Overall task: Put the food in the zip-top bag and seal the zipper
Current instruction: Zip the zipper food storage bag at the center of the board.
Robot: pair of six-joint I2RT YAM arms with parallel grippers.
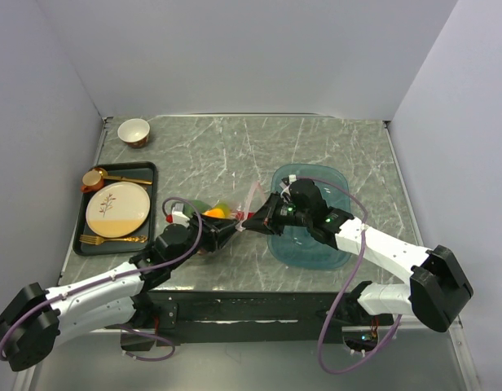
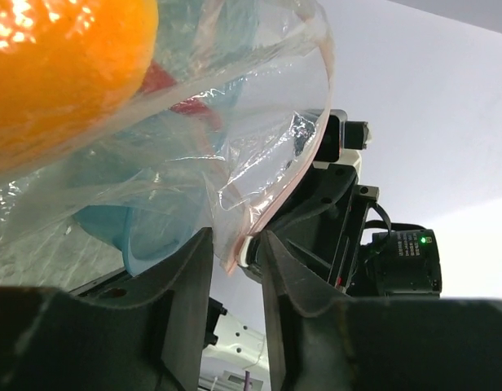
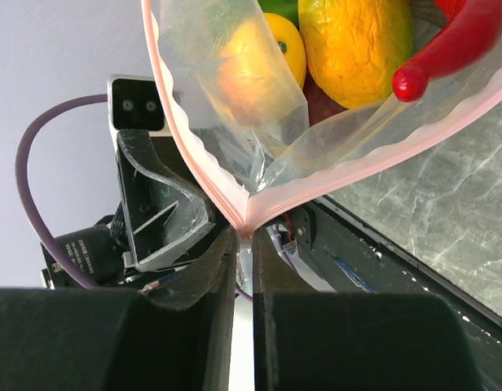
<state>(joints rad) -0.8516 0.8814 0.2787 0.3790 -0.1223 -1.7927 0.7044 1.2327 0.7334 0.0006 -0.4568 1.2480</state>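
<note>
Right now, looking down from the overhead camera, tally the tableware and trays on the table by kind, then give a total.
Bowl: 1
Plate: 1
Cup: 1
Gold cutlery pieces: 2
Trays: 2, the black tray and the teal tray
Total: 7

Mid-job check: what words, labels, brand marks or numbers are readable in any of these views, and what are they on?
No readable text in any view.
Plate: only a plant sprig drawing, no words.
Zip-top bag: clear plastic with a plain pink zipper, no print visible.
Green lights on the right arm: lit dots only, no legible label beside them.
</note>
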